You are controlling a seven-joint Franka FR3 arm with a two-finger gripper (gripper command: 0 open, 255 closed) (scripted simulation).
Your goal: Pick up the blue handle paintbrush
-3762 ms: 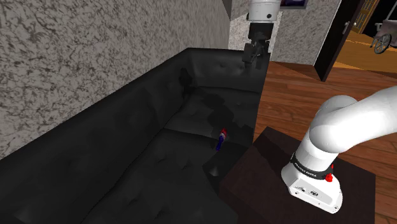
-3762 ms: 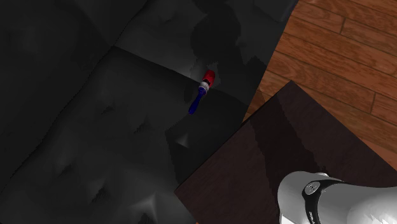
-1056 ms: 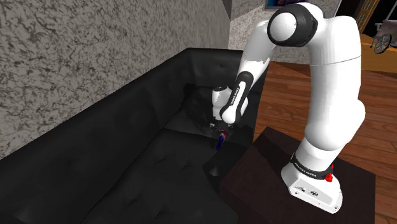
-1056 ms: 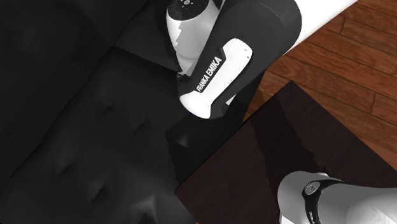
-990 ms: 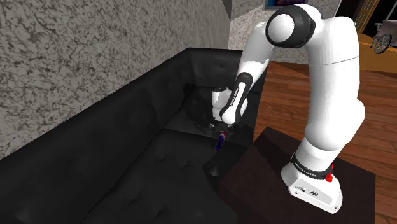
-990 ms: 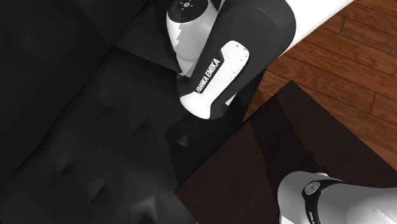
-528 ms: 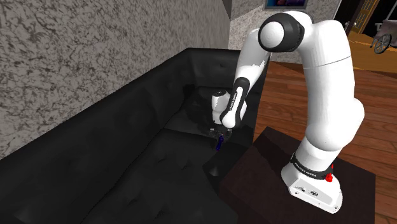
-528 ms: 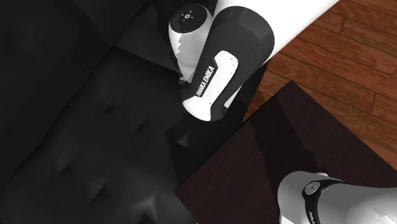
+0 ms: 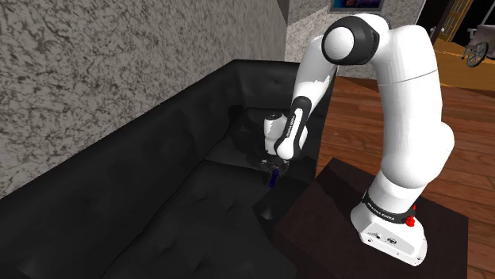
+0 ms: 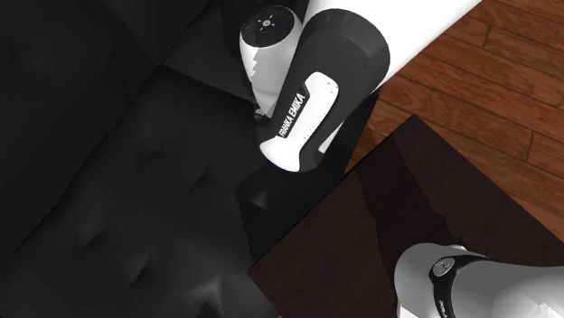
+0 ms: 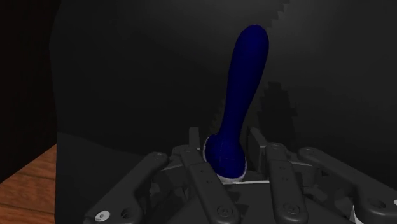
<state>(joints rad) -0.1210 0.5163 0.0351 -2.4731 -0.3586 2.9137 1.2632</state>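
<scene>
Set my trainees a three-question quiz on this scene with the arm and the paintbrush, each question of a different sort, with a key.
1. True or false: the paintbrush rests on a white table.
2. Multiple choice: the paintbrush's handle is A) red, B) blue, C) green.
3. Fill in the gap: beside the black sofa, the floor is laid with ____ planks.

Key
1. False: it is on the sofa seat.
2. B.
3. Wooden.
</scene>
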